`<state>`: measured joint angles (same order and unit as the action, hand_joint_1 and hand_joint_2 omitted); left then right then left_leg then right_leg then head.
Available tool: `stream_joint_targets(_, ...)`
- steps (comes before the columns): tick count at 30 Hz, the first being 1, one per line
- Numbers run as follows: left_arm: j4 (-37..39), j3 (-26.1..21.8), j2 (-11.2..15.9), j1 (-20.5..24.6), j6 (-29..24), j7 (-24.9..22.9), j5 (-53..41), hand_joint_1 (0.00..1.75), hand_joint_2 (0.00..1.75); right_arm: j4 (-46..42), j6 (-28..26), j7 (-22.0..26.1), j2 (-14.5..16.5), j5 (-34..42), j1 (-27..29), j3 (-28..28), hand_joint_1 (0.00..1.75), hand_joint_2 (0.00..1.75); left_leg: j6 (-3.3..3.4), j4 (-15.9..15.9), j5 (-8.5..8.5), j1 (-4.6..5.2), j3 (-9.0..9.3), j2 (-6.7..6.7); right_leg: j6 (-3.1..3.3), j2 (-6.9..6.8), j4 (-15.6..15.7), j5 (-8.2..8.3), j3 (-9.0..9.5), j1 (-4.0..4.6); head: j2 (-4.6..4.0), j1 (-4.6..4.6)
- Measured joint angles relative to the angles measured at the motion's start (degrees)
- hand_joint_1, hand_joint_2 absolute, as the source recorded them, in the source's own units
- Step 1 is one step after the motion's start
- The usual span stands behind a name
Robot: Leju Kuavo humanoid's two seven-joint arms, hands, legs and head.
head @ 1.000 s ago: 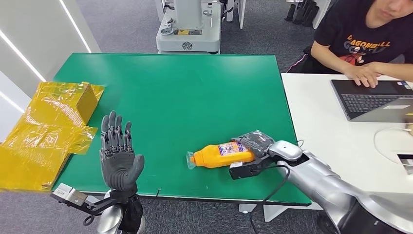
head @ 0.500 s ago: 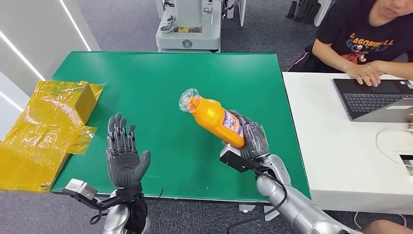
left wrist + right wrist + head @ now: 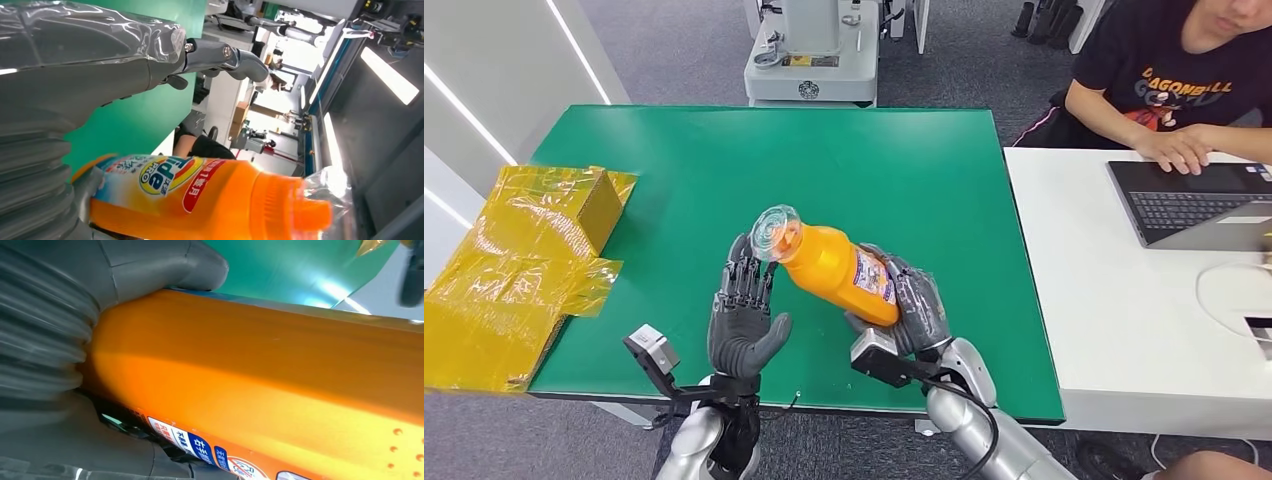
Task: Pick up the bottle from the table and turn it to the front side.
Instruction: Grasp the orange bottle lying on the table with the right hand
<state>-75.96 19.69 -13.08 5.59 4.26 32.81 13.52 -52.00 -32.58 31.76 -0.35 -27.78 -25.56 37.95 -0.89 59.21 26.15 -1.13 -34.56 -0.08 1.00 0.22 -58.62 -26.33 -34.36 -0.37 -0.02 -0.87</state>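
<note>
An orange detergent bottle (image 3: pixel 829 263) with a clear-wrapped cap hangs tilted above the green table (image 3: pixel 724 170), cap pointing up and to the left. My right hand (image 3: pixel 916 305) grips its lower end. My left hand (image 3: pixel 744 315) stands upright just left of the bottle, fingers spread near the cap, holding nothing. In the left wrist view the bottle (image 3: pixel 210 197) shows its label beside the left hand (image 3: pixel 75 75). Orange bottle (image 3: pixel 260 380) body lies against the right hand (image 3: pixel 60 340) in the right wrist view.
Crumpled yellow plastic wrap (image 3: pixel 519 260) lies over the table's left edge. To the right stands a white desk (image 3: pixel 1114 290) with a laptop (image 3: pixel 1194 205), where a person (image 3: pixel 1184 75) sits. A grey machine base (image 3: pixel 812 60) stands behind the table.
My right hand has lifted the bottle off the table and carried it left, tilting it cap-up. My left hand has moved right, close to the bottle's cap.
</note>
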Motion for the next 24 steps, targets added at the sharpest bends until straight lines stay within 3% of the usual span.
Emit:
stream_joint_targets(8, 0.6, 0.9, 0.2, 0.6, 0.8, -0.3, 0.1, 0.0, 1.75, -0.6, 1.9, 0.1, 0.5, -0.4, 0.0, 0.0, 1.75, 1.75, 0.01, 0.0, 0.01, 0.01, -0.03, 0.0, 0.0, 0.0, 0.0, 0.0, 0.0, 0.0, 0.0, 0.01)
stream_joint_targets(13, 0.6, 0.9, 0.3, 0.6, 1.3, -1.4, 0.1, 0.0, 1.75, -0.6, 9.1, 0.5, 1.1, -2.9, -0.5, 0.9, 1.75, 1.75, 0.0, 0.0, 0.0, 0.0, -0.04, 0.0, 0.0, 0.0, 0.0, 0.0, 0.0, 0.0, 0.0, 0.01)
stream_joint_targets(18, 0.6, 0.8, 0.4, 0.5, 1.3, -1.9, 0.1, 0.0, 1.75, -0.5, 17.8, -2.4, 1.6, -6.6, -2.1, 3.7, 1.75, 1.75, 0.0, 0.0, 0.0, 0.0, -0.04, -0.01, 0.0, -0.01, 0.0, 0.0, -0.01, 0.0, 0.0, 0.02)
stream_joint_targets(24, 0.6, 0.3, 0.6, 0.5, 1.1, -1.9, 0.3, 0.0, 1.75, 0.1, 23.3, -2.5, 1.7, -7.0, -4.2, 5.0, 1.75, 1.75, 0.0, 0.0, 0.0, 0.0, -0.05, -0.01, 0.0, -0.01, 0.0, 0.0, 0.0, 0.0, 0.0, 0.02)
